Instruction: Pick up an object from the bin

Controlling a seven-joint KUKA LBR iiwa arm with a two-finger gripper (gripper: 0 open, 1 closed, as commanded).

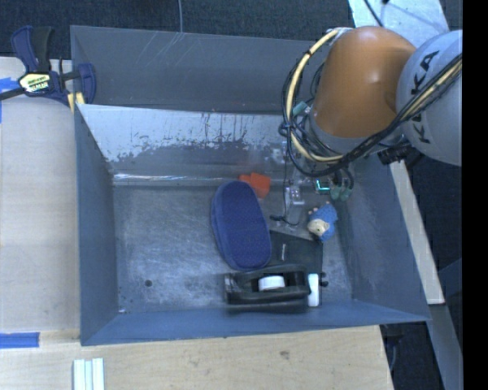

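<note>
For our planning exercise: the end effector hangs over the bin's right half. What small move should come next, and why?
Probably a short sideways nudge toward the small blue-and-cream plastic piece. The end effector hangs between it and the dark blue oval fabric case, centred over neither, and that small piece lies nearest.

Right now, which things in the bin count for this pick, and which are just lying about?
In play:
gripper, low in the bin, right side
small blue and cream piece beside it
black flat piece just below it

Lying about:
blue oval case, mid-bin
orange piece by the back wall
black tape dispenser at the front
</note>
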